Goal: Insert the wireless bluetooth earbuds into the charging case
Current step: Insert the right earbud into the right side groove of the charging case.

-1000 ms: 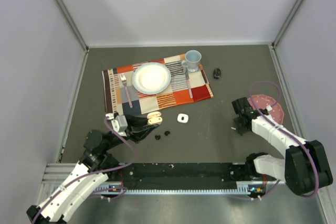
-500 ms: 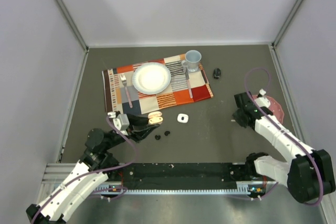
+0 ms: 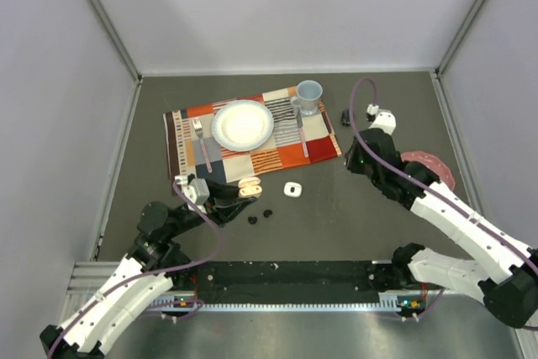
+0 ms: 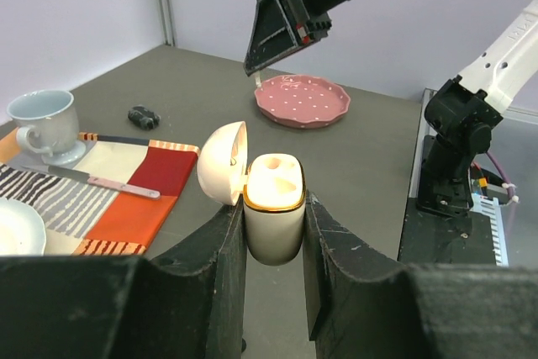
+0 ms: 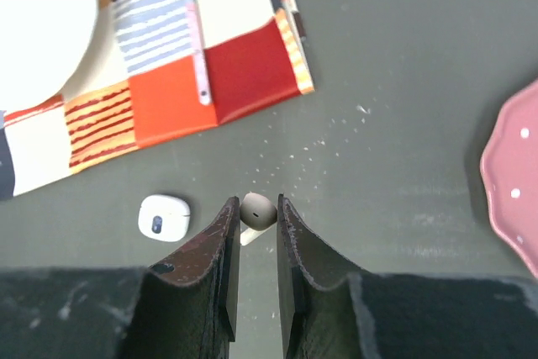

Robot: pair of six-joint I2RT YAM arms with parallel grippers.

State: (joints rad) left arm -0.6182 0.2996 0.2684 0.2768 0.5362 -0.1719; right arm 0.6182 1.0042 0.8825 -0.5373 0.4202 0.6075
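Now, tabletop (image 3: 336,224): is carrying everything in dark grey, with both arms reaching out over it from the near edge.
Placemat (image 3: 282,155): is lying flat toward the far side, patterned in orange, red, white and stripes.
White plate (image 3: 243,124): is sitting on the placemat, left of its middle.
Pink plate (image 4: 303,100): is resting on the bare tabletop at the right, well apart from the placemat.
Cup (image 3: 308,97): is standing upright on the far right corner of the placemat.
Left hand (image 4: 271,208): is pressing its two dark fingers against the sides of the charging case, holding it upright just off the near edge of the placemat.
Right hand (image 5: 255,216): is hovering above bare tabletop near the placemat's right corner, its fingers pinching a white earbud.
Charging case (image 4: 274,237): is sitting between the left fingers, cream with a gold rim, its lid standing open and tipped to one side.
Knife (image 3: 301,134): is lying on the placemat to the right of the white plate.
Fork (image 3: 202,142): is lying on the placemat to the left of the white plate.
Small white object (image 5: 164,218): is lying on the tabletop just beside the placemat's near edge; I cannot tell what it is.
White earbud (image 5: 259,208): is hanging in the right fingers, rounded head up, stem pointing down.
Black earbuds (image 3: 252,219): are lying as a pair on the tabletop, near the left hand.
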